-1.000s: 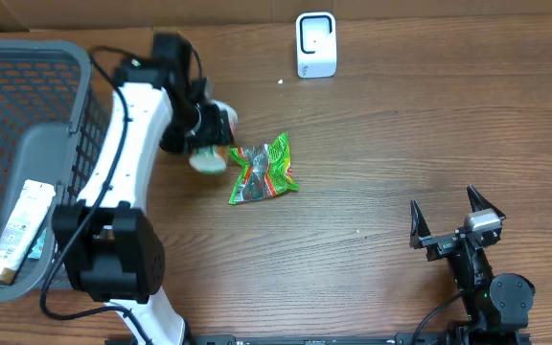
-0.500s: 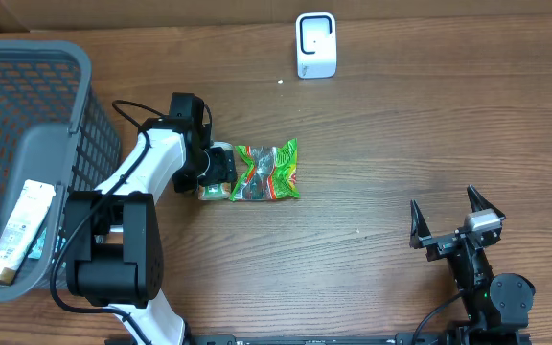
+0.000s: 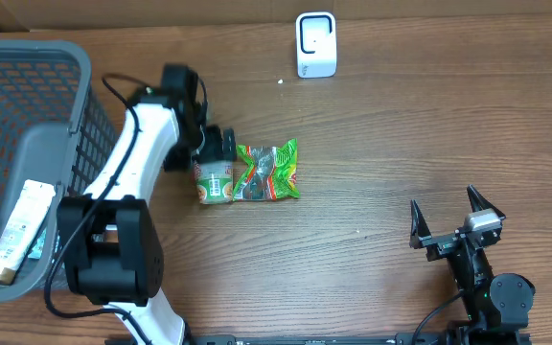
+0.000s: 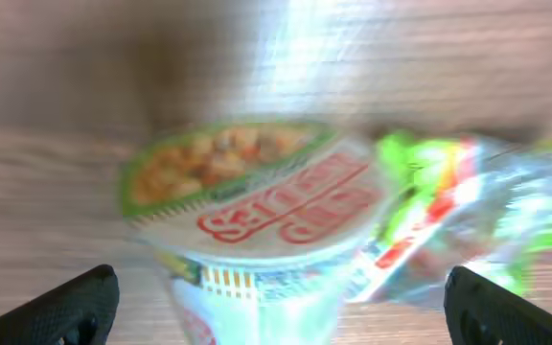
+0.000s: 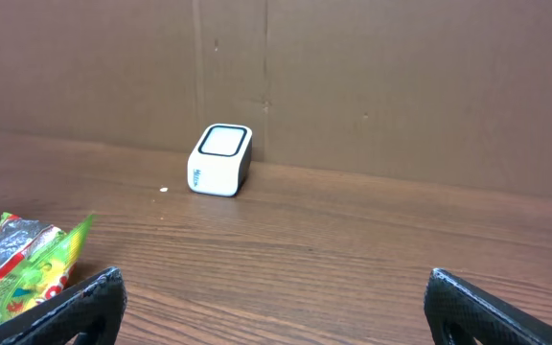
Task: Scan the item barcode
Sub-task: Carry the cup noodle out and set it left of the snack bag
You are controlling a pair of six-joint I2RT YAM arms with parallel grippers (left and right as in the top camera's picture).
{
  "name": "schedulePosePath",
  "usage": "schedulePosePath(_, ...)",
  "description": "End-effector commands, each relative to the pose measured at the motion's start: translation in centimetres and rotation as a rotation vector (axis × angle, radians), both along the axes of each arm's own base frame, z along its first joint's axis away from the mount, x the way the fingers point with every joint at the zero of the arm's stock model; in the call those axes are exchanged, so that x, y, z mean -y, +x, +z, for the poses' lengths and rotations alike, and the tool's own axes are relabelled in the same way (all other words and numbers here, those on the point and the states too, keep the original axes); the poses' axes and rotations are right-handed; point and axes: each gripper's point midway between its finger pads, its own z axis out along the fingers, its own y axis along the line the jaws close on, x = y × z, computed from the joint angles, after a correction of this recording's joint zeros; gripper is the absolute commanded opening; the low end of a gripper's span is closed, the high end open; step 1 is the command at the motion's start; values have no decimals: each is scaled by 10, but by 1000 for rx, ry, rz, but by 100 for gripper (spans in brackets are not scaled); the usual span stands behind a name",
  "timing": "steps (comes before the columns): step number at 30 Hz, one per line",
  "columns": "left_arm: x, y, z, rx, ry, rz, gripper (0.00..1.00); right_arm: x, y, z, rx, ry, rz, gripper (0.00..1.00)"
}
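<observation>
Noodle cup [image 3: 215, 180] sits on the table [image 3: 381, 144] left of centre, touching the green snack packet [image 3: 268, 171]; the scanner [image 3: 315, 44] stands well apart at the far edge, bare wood between; the basket [image 3: 27, 46] fills the left edge; left gripper [image 3: 213, 153] hangs spread just behind the cup, which it held half a second ago; right gripper [image 3: 444, 216] gapes near the front edge.

Left wrist: blurred; the cup's lid [image 4: 257, 211] shows between wide fingertips, its base cut off.

Right wrist: jaws wide apart; packet cut off at the left edge.
</observation>
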Motion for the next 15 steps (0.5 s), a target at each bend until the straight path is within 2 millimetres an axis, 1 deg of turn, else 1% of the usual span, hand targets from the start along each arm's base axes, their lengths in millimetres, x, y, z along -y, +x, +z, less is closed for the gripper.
schedulePosePath(1, -2, 28, 56, 120, 35, -38, 100, 1, 0, -2, 3, 6, -9, 100)
schedulePosePath(2, -3, 33, 72, 144, 40, -36, 100, 1, 0, -2, 3, 6, -9, 100)
schedulePosePath(4, -4, 39, 114, 206, 49, -32, 100, 1, 0, -2, 3, 6, -9, 100)
schedulePosePath(5, -5, 40, 129, 230, 50, -30, 100, 1, 0, -2, 3, 6, -9, 100)
schedulePosePath(6, -6, 40, 149, 262, 53, -27, 100, 1, 0, -2, 3, 6, -9, 100)
schedulePosePath(8, -15, 37, 196, 346, 93, -9, 100, 1, 0, -2, 3, 6, -9, 100)
schedulePosePath(10, -26, 32, 222, 392, 136, 16, 100, 1, 0, -2, 3, 6, -9, 100)
schedulePosePath(11, -37, 26, 238, 416, 167, 47, 100, 1, 0, -2, 3, 6, -9, 100)
schedulePosePath(12, -44, 22, 245, 426, 182, 66, 100, 1, 0, -2, 3, 6, -9, 100)
schedulePosePath(14, -74, 3, 266, 438, 210, 167, 100, 1, 0, -2, 3, 6, -9, 100)
schedulePosePath(15, -83, -3, 269, 434, 212, 202, 100, 1, 0, -2, 3, 6, -9, 100)
